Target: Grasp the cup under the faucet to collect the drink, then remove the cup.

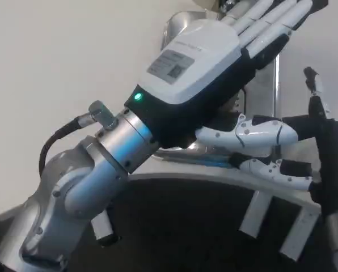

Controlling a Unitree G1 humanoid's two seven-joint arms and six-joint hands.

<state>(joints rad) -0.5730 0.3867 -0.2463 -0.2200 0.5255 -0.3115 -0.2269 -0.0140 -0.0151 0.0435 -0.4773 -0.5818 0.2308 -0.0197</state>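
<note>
Nearest the camera, the left forearm was seen rising from the lower left, a green light lit at its wrist. The left hand was stretched up and to the right, its fingers straight and close together, with the thumb spread out below; nothing could be seen held in it. At the right edge, the right hand was seen with fingers apart and empty. Behind the left hand, a shiny metal tray lay on the white table. The cup could not be made out, being hidden behind the hand.
</note>
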